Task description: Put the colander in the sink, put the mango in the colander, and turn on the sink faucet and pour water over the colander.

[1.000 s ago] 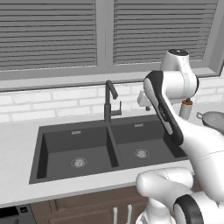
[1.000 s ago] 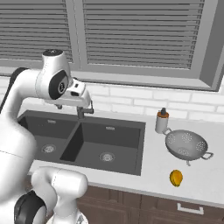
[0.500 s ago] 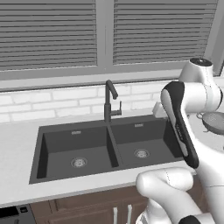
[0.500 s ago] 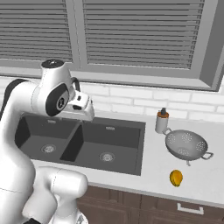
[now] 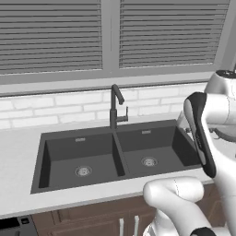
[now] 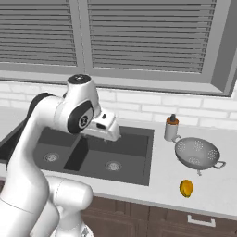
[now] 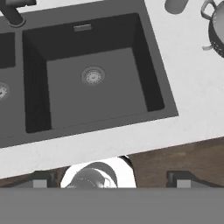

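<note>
The silver perforated colander sits on the counter right of the sink, and its rim shows at the hand view's top right. The small orange-yellow mango lies on the counter in front of the colander, apart from it. My gripper hangs over the right basin, well left of the colander. In the hand view its fingertips stand wide apart with nothing between them, so the gripper is open. The dark gooseneck faucet rises behind the divider between the two basins.
A beige soap bottle stands at the back, just left of the colander. My own arm covers the counter right of the sink in the left base view. A brick backsplash and a window with blinds run behind the counter. Wooden cabinet fronts lie below.
The arm has swung to the right; the hand has moved from near the faucet out over the right basin and a little lower. The colander and mango have not moved.
</note>
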Available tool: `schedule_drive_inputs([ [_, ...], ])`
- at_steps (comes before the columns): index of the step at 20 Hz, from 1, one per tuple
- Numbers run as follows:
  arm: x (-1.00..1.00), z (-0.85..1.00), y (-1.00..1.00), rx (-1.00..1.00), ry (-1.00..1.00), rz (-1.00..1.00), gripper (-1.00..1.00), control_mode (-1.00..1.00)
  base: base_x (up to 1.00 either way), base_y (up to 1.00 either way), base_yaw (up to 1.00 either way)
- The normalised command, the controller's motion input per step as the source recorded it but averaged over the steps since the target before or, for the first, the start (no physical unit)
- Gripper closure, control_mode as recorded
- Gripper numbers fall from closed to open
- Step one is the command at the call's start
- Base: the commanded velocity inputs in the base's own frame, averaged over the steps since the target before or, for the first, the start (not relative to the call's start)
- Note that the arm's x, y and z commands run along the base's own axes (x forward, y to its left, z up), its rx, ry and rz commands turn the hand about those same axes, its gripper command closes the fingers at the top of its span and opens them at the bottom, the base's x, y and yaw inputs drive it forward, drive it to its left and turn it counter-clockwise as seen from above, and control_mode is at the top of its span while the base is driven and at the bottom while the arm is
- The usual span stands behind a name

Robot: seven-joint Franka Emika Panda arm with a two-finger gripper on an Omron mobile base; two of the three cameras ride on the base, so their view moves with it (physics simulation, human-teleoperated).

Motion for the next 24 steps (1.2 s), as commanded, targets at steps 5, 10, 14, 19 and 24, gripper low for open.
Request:
schedule_drive_inputs([
  [5,0.00,-0.09,-0.45,0.01,0.00,-0.25,-1.00,-1.00,0.00,0.00,0.00],
  [10,-0.02,-0.12,-0.47,0.00,-0.06,-0.30,-1.00,-1.00,0.00,0.00,0.00],
  [14,0.00,-0.14,-0.55,0.01,-0.03,-0.33,-1.00,-1.00,0.00,0.00,0.00],
  [19,0.00,-0.12,-0.60,0.06,0.00,-0.33,-1.00,-1.00,0.00,0.00,0.00],
  [24,0.00,-0.05,-0.55,0.02,0.03,-0.21,-1.00,-1.00,0.00,0.00,0.00],
])
